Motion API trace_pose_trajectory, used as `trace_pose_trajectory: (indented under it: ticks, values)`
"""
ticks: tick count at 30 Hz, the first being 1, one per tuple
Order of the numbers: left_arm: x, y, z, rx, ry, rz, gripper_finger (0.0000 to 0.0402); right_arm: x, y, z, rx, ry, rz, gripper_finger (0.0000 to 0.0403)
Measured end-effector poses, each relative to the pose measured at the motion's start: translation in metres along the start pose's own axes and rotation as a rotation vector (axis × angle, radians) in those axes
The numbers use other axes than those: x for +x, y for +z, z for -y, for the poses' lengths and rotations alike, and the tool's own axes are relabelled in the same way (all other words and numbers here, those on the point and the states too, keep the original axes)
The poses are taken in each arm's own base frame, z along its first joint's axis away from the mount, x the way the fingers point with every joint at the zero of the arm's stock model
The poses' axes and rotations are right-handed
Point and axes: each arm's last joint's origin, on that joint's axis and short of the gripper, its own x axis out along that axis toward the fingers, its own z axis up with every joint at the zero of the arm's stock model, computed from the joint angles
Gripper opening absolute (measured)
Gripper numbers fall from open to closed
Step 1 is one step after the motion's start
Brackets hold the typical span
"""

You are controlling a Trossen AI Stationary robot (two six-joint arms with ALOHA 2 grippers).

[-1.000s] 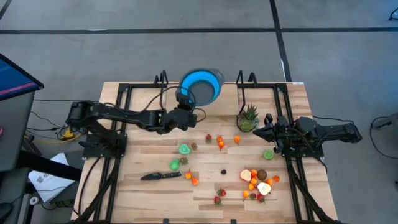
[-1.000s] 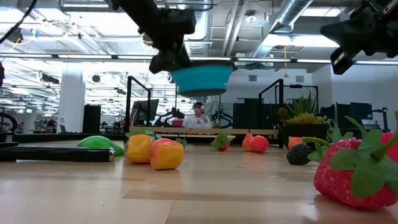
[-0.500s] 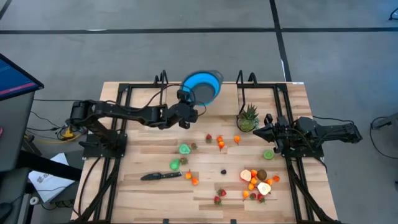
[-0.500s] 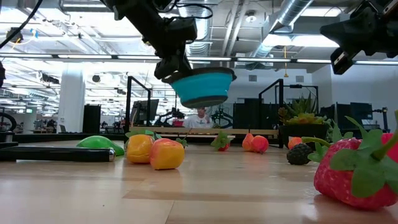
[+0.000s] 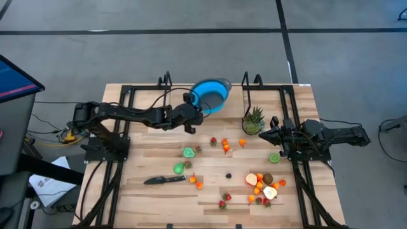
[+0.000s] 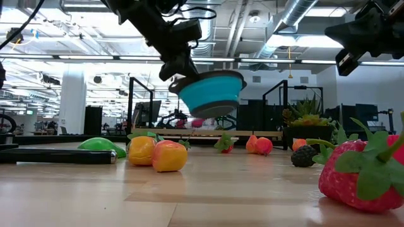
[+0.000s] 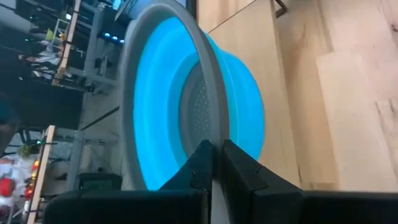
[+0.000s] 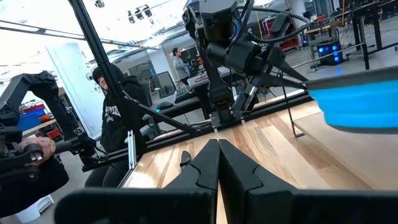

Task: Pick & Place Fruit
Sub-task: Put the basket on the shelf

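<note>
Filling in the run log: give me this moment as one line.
left gripper: shut on blue bowl, held above table | right gripper: shut, idle | fruit: on table

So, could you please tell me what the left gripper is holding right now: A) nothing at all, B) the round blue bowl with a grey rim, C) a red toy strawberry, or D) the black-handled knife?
B: the left gripper is shut on the rim of the round blue bowl with a grey rim, which hangs tilted above the table in the low view.

Small toy fruit (image 5: 261, 186) lies scattered over the table's middle and right, none held.
</note>
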Motion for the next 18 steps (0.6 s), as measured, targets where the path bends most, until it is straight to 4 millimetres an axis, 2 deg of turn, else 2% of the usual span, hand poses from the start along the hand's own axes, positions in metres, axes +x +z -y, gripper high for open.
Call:
trace_pose_trajectory:
  ticks: [6,12,18]
  values:
    - [0.005,-0.004,0.001,0.114,0.009,-0.040,0.0007,0.000,0.000,0.000,0.000,0.000,0.001,0.0000]
    - [0.017,-0.006,0.014,0.230,-0.008,-0.084,0.0007,0.000,0.000,0.000,0.000,0.000,0.000,0.0000]
    - [0.027,-0.008,0.024,0.255,-0.022,-0.114,0.0006,0.000,0.000,0.000,0.000,0.000,0.000,0.0000]
